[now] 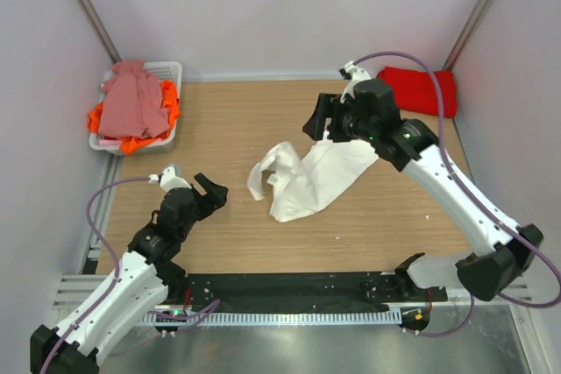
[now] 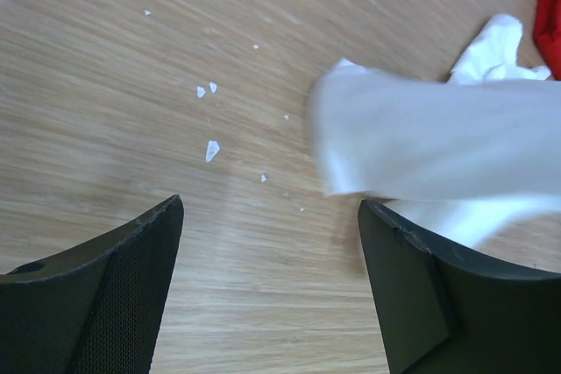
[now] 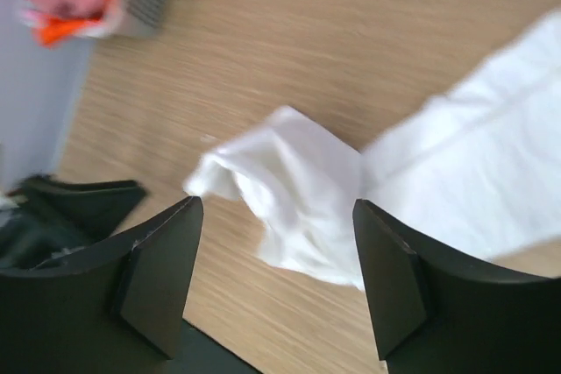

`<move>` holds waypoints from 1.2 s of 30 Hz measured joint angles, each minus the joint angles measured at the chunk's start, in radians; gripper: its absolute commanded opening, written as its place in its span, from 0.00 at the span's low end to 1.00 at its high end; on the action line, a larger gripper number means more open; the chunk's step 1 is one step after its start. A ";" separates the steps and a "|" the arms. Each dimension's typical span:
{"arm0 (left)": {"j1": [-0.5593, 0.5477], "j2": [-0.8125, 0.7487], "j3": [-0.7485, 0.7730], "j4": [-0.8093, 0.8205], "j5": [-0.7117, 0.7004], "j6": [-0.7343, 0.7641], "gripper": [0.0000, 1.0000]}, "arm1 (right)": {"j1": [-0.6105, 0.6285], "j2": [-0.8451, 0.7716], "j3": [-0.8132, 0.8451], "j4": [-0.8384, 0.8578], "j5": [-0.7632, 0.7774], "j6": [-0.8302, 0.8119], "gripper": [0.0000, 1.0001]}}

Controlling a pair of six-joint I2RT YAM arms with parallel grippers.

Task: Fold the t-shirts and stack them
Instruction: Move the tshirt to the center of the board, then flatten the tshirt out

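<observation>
T-shirt (image 1: 311, 177) in white lies crumpled, long axis running near-left to far-right; left gripper (image 1: 209, 194) and right gripper (image 1: 323, 122) gape empty

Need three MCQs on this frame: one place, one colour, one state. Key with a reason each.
1. Where is the red t-shirt? A near left edge B far right corner C between the arm bases
2. Colour of the top shirt in the basket? A pink B white C red
3. The right pincer is: A shut on cloth B open, empty C shut, empty
1 B: it lies far right in the top view.
2 A: the pink t-shirt covers the orange t-shirt.
3 B: its fingers stand apart, gripping nothing.
</observation>
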 measured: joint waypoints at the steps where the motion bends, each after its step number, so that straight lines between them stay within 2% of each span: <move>1: 0.000 -0.018 -0.001 -0.002 -0.004 -0.001 0.82 | 0.002 0.031 -0.018 -0.014 0.052 0.003 0.77; 5: 0.000 -0.039 -0.006 -0.006 -0.015 -0.004 0.80 | 0.005 0.079 -0.216 -0.089 0.274 0.048 0.80; 7: 0.000 -0.020 -0.006 -0.006 -0.018 -0.005 0.80 | 0.005 0.066 -0.329 -0.131 0.314 0.066 0.79; 9: 0.000 0.011 -0.006 -0.006 -0.019 -0.006 0.79 | 0.026 0.054 -0.370 -0.150 0.312 0.072 0.79; 11: 0.000 0.036 -0.006 -0.006 -0.019 -0.006 0.77 | 0.091 0.054 -0.354 -0.146 0.316 0.072 0.80; 12: 0.000 0.053 -0.006 -0.006 -0.019 -0.006 0.71 | 0.126 0.066 -0.330 -0.148 0.321 0.071 0.80; 15: 0.000 0.078 -0.006 -0.006 -0.016 -0.004 0.68 | 0.212 0.148 -0.230 -0.113 0.336 0.071 0.82; 19: -0.021 0.132 0.010 -0.004 0.002 0.006 0.68 | 0.212 0.248 -0.198 -0.073 0.401 0.076 0.87; 23: -0.106 0.251 0.076 -0.001 0.010 0.026 0.69 | 0.149 0.286 -0.198 -0.098 0.441 0.085 0.94; 26: -0.242 0.335 0.130 -0.002 -0.014 0.028 0.77 | 0.043 0.246 -0.241 -0.078 0.447 0.099 0.97; 27: -0.287 0.363 0.149 0.001 -0.019 0.027 0.85 | -0.004 0.215 -0.277 -0.066 0.441 0.102 0.98; 30: -0.452 0.489 0.217 0.008 -0.060 0.004 0.96 | -0.147 0.123 -0.381 -0.044 0.416 0.114 1.00; 33: -0.542 0.620 0.278 0.012 -0.085 -0.023 0.96 | -0.251 0.072 -0.456 -0.028 0.386 0.126 1.00; 36: -0.557 0.723 0.325 0.010 -0.111 -0.037 0.93 | -0.289 0.080 -0.503 0.013 0.334 0.135 1.00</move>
